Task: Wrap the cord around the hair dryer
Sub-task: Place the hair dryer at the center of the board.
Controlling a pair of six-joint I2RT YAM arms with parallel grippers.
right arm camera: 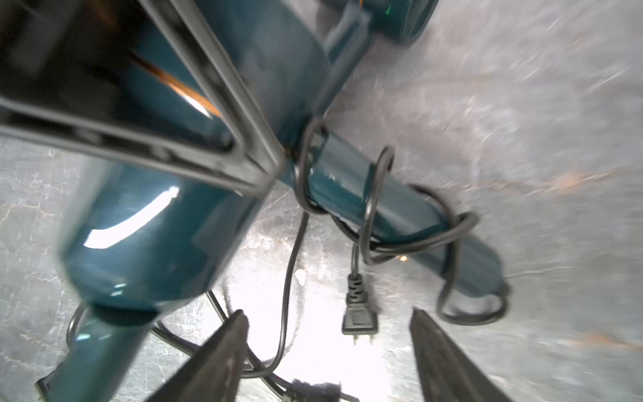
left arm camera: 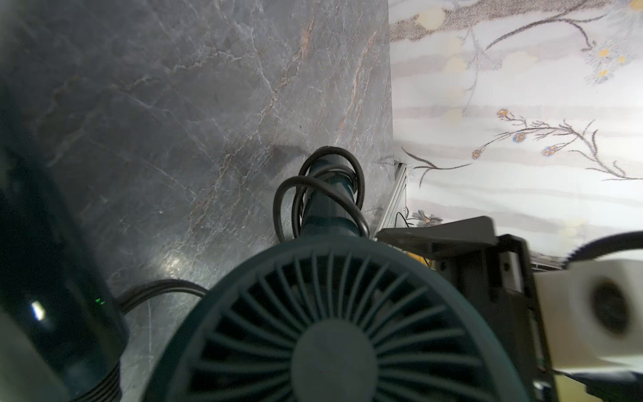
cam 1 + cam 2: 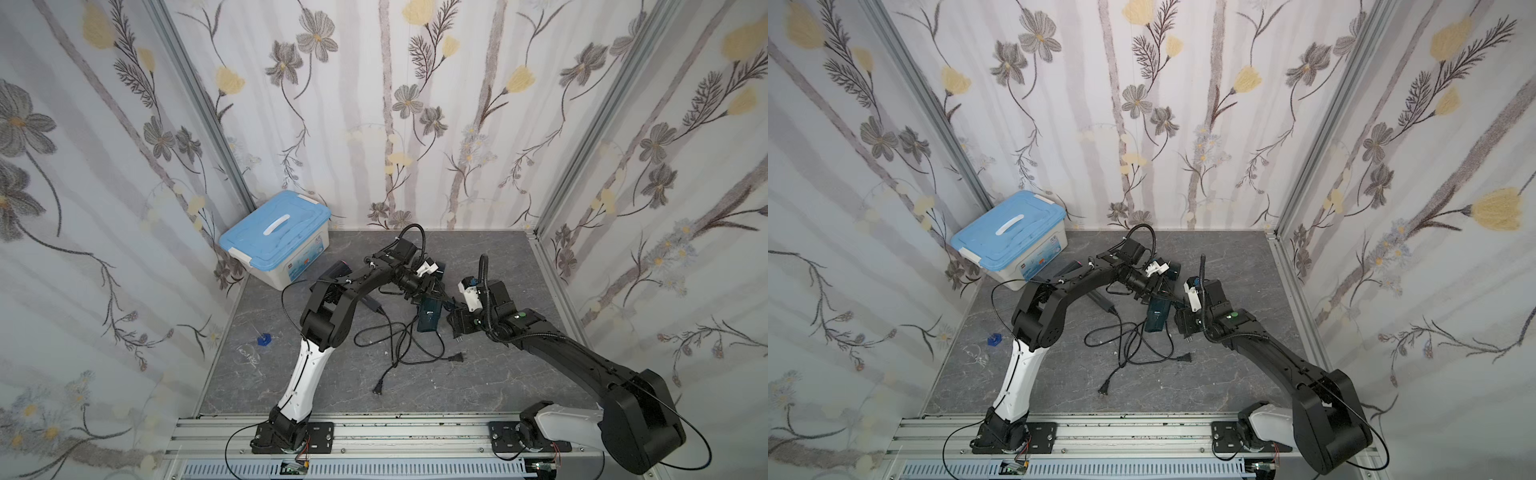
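Though the cord [image 2: 328, 149] already sat in loose loops round its handle [image 1: 348, 181], the dryer [image 3: 428, 318] seemed to hang just above the table [image 3: 498, 374], its body clamped in the left gripper [image 3: 434, 297]. The handle's long axis slanted down toward the right gripper [image 1: 327, 313]. The plug [image 1: 358, 315] dangled off it, just before those wide, empty jaws. The right arm was thus the nearer, and probably needed only to take the plug end.
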